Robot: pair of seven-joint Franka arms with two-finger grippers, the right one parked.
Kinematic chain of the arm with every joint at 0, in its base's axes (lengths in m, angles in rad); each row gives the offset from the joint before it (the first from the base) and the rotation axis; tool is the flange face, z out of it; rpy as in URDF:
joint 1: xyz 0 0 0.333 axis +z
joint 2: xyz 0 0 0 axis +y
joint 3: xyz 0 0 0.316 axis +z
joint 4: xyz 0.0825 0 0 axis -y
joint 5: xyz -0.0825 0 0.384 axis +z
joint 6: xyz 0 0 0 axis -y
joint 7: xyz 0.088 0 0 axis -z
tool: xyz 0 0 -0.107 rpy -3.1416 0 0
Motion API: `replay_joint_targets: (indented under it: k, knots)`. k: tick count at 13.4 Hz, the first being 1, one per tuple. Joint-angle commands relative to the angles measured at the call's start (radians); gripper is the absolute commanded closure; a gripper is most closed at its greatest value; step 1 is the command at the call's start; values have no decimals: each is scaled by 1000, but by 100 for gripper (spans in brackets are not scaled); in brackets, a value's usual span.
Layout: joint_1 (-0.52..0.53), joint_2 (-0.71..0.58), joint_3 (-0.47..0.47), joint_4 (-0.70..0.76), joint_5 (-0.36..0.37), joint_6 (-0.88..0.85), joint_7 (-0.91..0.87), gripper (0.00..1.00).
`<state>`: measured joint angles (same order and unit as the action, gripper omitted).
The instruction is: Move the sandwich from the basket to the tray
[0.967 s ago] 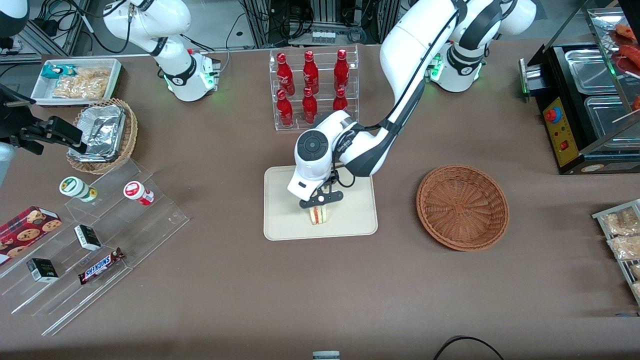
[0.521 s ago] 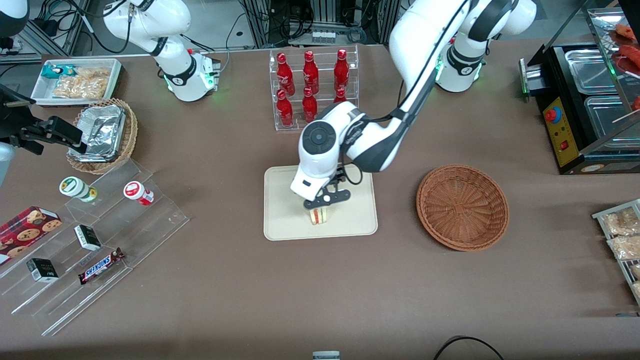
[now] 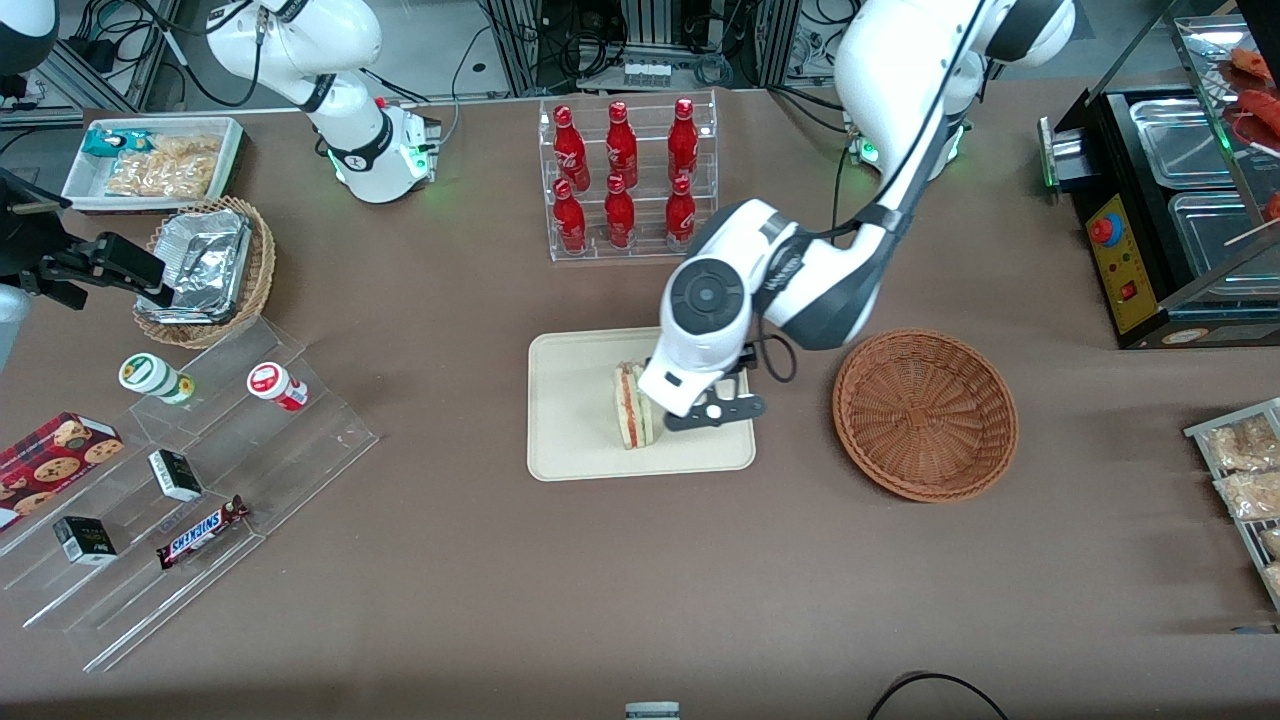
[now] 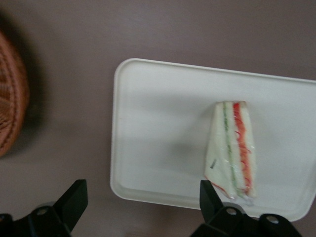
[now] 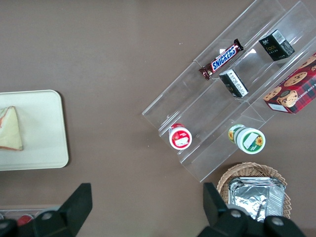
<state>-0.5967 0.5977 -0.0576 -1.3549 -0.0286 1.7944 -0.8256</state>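
The sandwich (image 3: pixel 632 405) stands on its edge on the cream tray (image 3: pixel 575 400), its red and green filling facing up. My gripper (image 3: pixel 713 411) hovers above the tray's rim on the side nearest the reddish-brown basket (image 3: pixel 925 415), apart from the sandwich. In the left wrist view the gripper (image 4: pixel 140 197) is open with nothing between its fingers, above the tray (image 4: pixel 163 138) rim, with the sandwich (image 4: pixel 233 148) beside one finger (image 4: pixel 207 193) and the basket (image 4: pixel 10 98) off to the side. Nothing lies in the basket.
A clear rack of red bottles (image 3: pixel 625 180) stands farther from the front camera than the tray. A stepped acrylic shelf (image 3: pixel 180 480) with snacks, a tan basket with foil container (image 3: pixel 205 270) and a white bin (image 3: pixel 150 160) lie toward the parked arm's end. A food warmer (image 3: pixel 1180 200) stands toward the working arm's end.
The gripper has let go of the sandwich, opened, and moved sideways off it toward the basket. The sandwich stays on the tray, now uncovered.
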Motion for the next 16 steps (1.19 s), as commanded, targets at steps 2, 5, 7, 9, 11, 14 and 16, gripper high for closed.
replay_joint_targets:
  k: [2, 5, 7, 9, 11, 14, 16]
  knots:
    - [30, -94, 71, -88, 4, -67, 3, 0]
    - [80, -142, 75, -156, 4, -64, 69, 0]
    - [116, -174, 75, -182, 6, -73, 114, 0]
    - [156, -231, 75, -236, 6, -75, 178, 0]
    - [208, -283, 73, -277, 12, -76, 189, 0]
    - [413, -372, -107, -342, 61, -78, 259, 0]
    - [486, -426, -158, -378, 64, -79, 293, 0]
